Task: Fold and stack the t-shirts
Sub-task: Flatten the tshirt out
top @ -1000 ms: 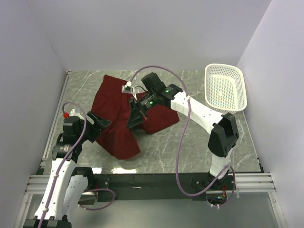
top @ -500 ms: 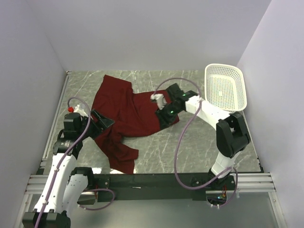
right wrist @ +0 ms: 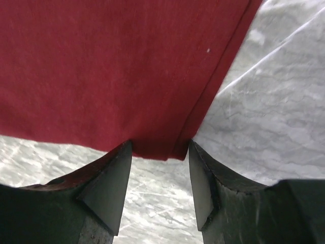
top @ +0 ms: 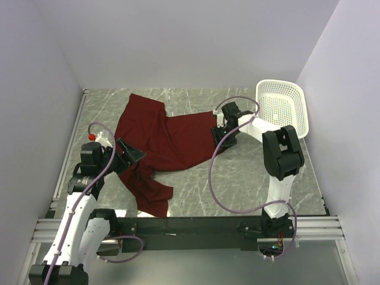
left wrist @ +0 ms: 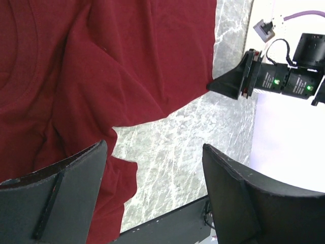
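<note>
The red t-shirt (top: 166,139) lies spread and rumpled across the marble table (top: 249,178). Its right hem corner sits between the 2 fingers of the right gripper (right wrist: 158,152), whose jaws stand a little apart over cloth that looks flat, not pinched. The left gripper (left wrist: 155,147) hangs wide open and empty above the shirt's left side, beside the fold trailing toward the near edge.

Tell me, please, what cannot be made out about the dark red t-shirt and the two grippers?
- Right wrist view: whether the right gripper pinches the dark red t-shirt; its hem ends at the fingertips.
- Top view: that grip is too small to judge.
- Top view: the left gripper covers part of the shirt.
</note>
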